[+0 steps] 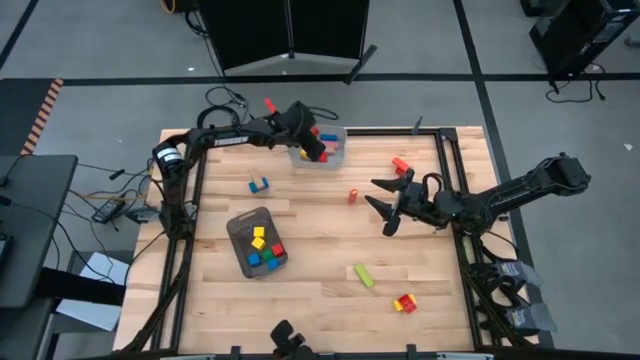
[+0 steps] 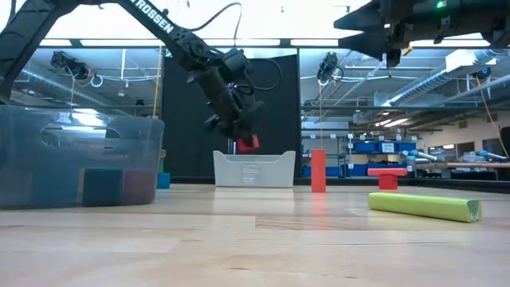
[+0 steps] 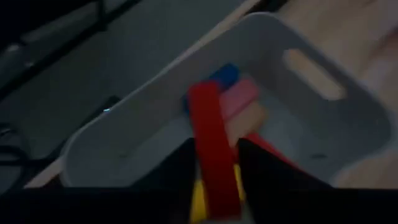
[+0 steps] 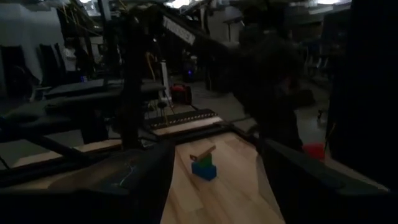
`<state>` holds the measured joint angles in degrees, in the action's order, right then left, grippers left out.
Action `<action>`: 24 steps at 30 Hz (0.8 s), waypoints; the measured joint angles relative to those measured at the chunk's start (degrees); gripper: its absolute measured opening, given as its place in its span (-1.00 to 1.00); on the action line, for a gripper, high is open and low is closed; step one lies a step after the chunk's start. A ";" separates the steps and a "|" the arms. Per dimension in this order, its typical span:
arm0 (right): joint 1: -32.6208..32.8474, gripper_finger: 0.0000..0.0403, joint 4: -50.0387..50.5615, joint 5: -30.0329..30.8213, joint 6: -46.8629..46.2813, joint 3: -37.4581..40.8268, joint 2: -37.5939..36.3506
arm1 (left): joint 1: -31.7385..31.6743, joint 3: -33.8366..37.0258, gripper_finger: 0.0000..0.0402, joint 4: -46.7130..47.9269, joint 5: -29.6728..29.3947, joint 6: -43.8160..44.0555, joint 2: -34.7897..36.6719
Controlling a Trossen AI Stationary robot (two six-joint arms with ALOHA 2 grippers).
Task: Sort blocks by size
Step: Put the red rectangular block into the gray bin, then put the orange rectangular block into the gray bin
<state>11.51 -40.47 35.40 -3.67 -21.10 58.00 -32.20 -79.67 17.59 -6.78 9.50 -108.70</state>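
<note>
My left gripper [image 1: 312,150] is over the light grey-blue bin [image 1: 334,158] at the table's far edge, shut on a red bar [image 3: 210,140]. In the low view the bar [image 2: 249,143] hangs just above the bin's rim [image 2: 253,156]. Blue, pink and wood bars [image 3: 239,102] lie in the bin. My right gripper [image 1: 380,205] is open and empty, raised over the table's right half. A dark grey tray [image 1: 240,225] holds small cubes [image 1: 262,245]. My left gripper pinches the red bar between its two fingers [image 3: 177,168], on the bar's long sides at the end nearer the wrist [image 3: 217,186]. The bar's free end [image 3: 204,96] reaches out past the fingertips. It is lifted clear, above the bin's inside.
Loose blocks lie on the table: a blue and wood pair [image 1: 259,185], a red one [image 1: 400,163], an upright red bar [image 1: 353,195], a green bar [image 1: 363,275] and a red and yellow pair [image 1: 405,303]. The table's near middle is bare wood.
</note>
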 joint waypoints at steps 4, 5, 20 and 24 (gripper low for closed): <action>-1.19 0.31 4.99 0.60 -3.79 0.00 0.02 | 0.07 -0.03 0.11 -0.73 2.84 -1.74 0.24; -1.45 0.33 6.24 0.61 -4.96 0.00 0.02 | 0.16 -0.03 0.21 -1.20 3.52 -1.93 0.68; -6.49 0.43 17.54 -8.12 -4.62 0.00 7.34 | 6.10 10.98 0.26 -2.90 1.68 -4.13 31.34; -9.22 0.43 16.78 -9.12 -3.50 -0.23 11.07 | 9.01 17.48 0.20 -2.96 0.29 -2.35 39.85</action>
<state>2.29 -23.69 26.29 -7.17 -21.34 69.07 -23.19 -62.19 14.63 -6.49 7.14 -68.85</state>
